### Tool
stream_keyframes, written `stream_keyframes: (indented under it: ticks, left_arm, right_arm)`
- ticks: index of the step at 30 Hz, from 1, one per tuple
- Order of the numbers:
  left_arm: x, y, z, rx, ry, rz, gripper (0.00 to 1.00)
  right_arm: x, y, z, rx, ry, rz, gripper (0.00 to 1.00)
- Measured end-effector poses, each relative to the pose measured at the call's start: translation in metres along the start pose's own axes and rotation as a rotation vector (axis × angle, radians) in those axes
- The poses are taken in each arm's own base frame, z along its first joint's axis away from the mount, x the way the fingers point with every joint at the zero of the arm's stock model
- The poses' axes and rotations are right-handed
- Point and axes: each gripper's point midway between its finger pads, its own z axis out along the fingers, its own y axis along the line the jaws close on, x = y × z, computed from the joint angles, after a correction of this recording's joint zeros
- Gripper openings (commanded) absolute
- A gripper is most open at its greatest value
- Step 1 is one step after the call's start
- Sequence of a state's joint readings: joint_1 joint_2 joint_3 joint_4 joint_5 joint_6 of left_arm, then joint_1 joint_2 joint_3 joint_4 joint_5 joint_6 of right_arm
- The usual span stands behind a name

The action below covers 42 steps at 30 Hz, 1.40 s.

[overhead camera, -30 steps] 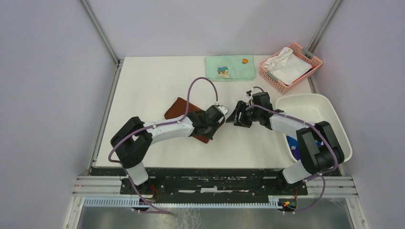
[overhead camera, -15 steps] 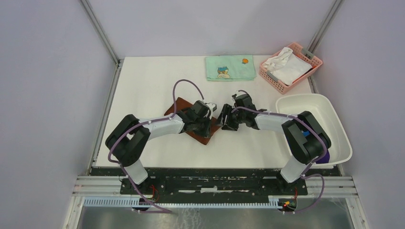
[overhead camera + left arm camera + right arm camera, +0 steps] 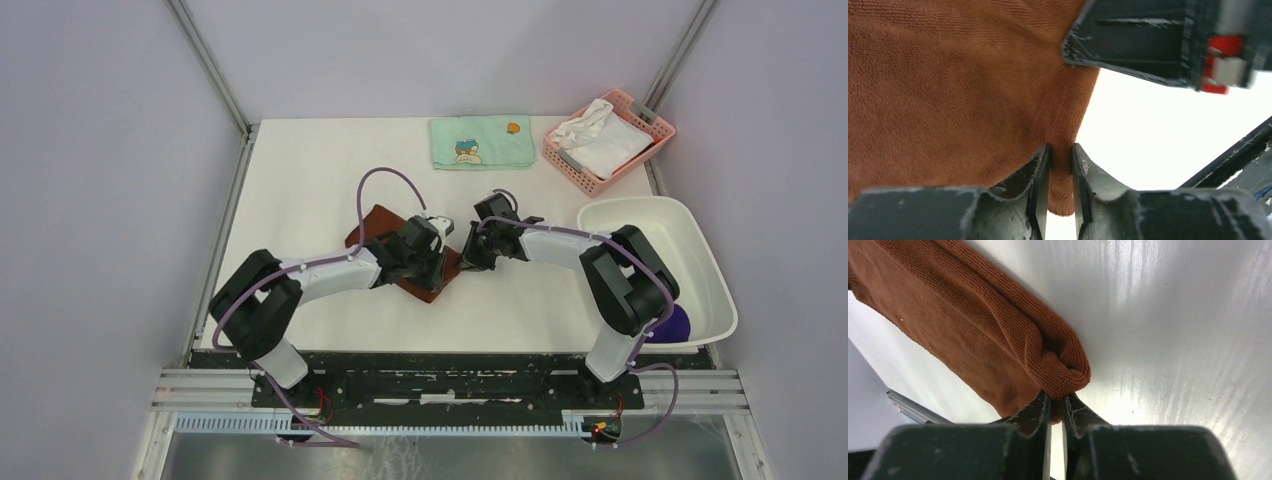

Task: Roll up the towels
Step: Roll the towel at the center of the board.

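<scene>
Opening left claw around brown towel [image 3: 948, 90] edge fold; nipping its rolled corner in right claw [image 3: 1054, 407]. Noted purple towel [image 3: 673, 323] in tub [image 3: 640, 204], well right of brown towel.

Desk [image 3: 300, 180]: folded towel [image 3: 372, 222] at centre, slanting from 10 to 4 o'clock. Left pincer [image 3: 1061, 165] and right pincer [image 3: 1054, 405] meet at its 3 o'clock end (cloth between each pair of fingers). Printed towel [image 3: 482, 142] at 12. Basket [image 3: 570, 172] at 1, cloth [image 3: 600, 138] in it. Tub [image 3: 640, 203] at 3, second towel [image 3: 672, 322] in its near end.
</scene>
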<state>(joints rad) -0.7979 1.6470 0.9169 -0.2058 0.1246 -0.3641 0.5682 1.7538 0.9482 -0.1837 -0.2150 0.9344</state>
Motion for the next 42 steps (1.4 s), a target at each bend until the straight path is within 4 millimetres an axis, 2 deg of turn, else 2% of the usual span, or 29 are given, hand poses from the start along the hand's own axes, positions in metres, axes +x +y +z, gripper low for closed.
stream_keyframes:
  ticks: [3, 9, 15, 21, 23, 25, 32, 36, 40, 41, 42]
  left_arm:
    - [-0.003, -0.011, -0.011, -0.029, -0.05, 0.047, 0.5]
    - [0.0, -0.039, -0.019, -0.12, -0.139, 0.173, 0.58]
    - [0.004, -0.036, -0.017, -0.268, -0.198, 0.248, 0.59]
    - [0.024, -0.031, 0.002, -0.407, -0.197, 0.357, 0.56]
    - [0.027, -0.031, 0.006, -0.431, -0.199, 0.382, 0.54]
    - [0.027, -0.032, 0.009, -0.451, -0.204, 0.399, 0.46]
    - [0.019, -0.027, 0.008, -0.496, -0.232, 0.407, 0.03]
    - [0.016, -0.023, 0.009, -0.463, -0.219, 0.373, 0.03]
    - [0.009, -0.017, 0.003, -0.347, -0.204, 0.271, 0.03]
    - [0.009, -0.021, 0.001, -0.303, -0.2, 0.25, 0.03]
    - [0.002, -0.01, -0.001, -0.288, -0.201, 0.197, 0.03]
  right_arm:
    - [-0.003, 0.002, -0.004, 0.033, -0.002, 0.006, 0.08]
    - [-0.005, 0.002, -0.008, 0.085, 0.013, 0.038, 0.06]
    - [0.0, -0.006, -0.011, 0.137, 0.035, 0.077, 0.06]
    - [0.003, -0.007, -0.013, 0.15, 0.044, 0.11, 0.06]
    - [0.003, -0.007, -0.013, 0.151, 0.044, 0.116, 0.06]
    - [0.003, -0.007, -0.013, 0.151, 0.043, 0.122, 0.06]
    - [0.002, -0.006, -0.013, 0.151, 0.041, 0.128, 0.09]
    - [-0.003, -0.007, -0.013, 0.139, 0.032, 0.125, 0.25]
    - [-0.008, -0.009, -0.017, 0.102, 0.035, 0.112, 0.43]
    - [-0.011, -0.009, -0.019, 0.085, 0.031, 0.106, 0.48]
    - [-0.014, -0.008, -0.022, 0.062, 0.023, 0.099, 0.51]
